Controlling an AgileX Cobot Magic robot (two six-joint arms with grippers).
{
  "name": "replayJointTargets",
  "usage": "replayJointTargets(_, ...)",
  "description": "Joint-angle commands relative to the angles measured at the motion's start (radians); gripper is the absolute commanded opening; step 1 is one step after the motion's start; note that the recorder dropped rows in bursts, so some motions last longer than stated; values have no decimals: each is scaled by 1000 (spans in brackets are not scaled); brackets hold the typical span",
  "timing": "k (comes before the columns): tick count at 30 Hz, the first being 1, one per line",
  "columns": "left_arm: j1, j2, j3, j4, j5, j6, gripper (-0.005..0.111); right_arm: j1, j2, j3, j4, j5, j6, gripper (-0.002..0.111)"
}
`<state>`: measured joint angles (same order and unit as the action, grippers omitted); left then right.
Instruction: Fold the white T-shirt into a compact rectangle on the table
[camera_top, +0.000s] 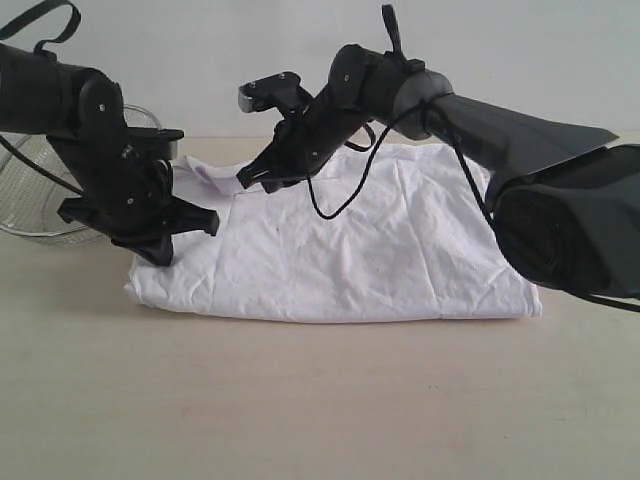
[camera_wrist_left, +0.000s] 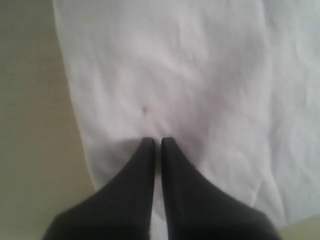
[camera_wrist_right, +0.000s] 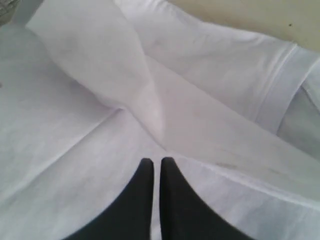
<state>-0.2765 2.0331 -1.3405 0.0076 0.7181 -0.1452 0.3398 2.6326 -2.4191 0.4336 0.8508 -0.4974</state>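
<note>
A pale wood-grain table (camera_top: 300, 420) fills the scene. The white T-shirt (camera_top: 400, 250) lies flat on it near the middle, wrinkled, in a wide, roughly rectangular shape. Its near edge looks doubled over, and a folded flap shows towards the far left corner. No lettering shows.

By my reading the folding is partly done: the sides seem tucked in, but the shape is too broad to be compact, so at least one more fold across probably remains.

The left gripper (camera_wrist_left: 156, 143) rests at the shirt's left end, fingers pressed together. Whether cloth is pinched between them I cannot tell. The right gripper (camera_wrist_right: 156, 161) hovers above the folded flap, fingers also together, holding nothing. A wire-mesh bowl (camera_top: 25, 195) sits behind the left arm.
</note>
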Motion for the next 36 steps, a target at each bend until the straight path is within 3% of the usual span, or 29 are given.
replayJointTargets(1, -1, 22, 11, 0, -38, -21, 4, -5, -2, -5, -1, -35, -14, 0)
replayJointTargets(5, -1, 20, 0, -20, -97, -16, 4, -11, 10, -5, -16, -32, 9, 0)
replayJointTargets(11, -1, -1, -85, -26, 26, 20, 4, -40, -31, -5, 8, -7, 20, 0)
replayJointTargets(15, -1, -21, -131, -28, -13, 36, 4, -77, -62, -5, 43, 96, 47, 0)
replayJointTargets(27, -1, 152, -330, -28, 1, 108, 4, -125, -213, -5, 84, 365, 70, 0)
replayJointTargets(36, -1, 231, -421, -26, -84, 110, 4, -145, -296, -5, 56, 370, 79, 0)
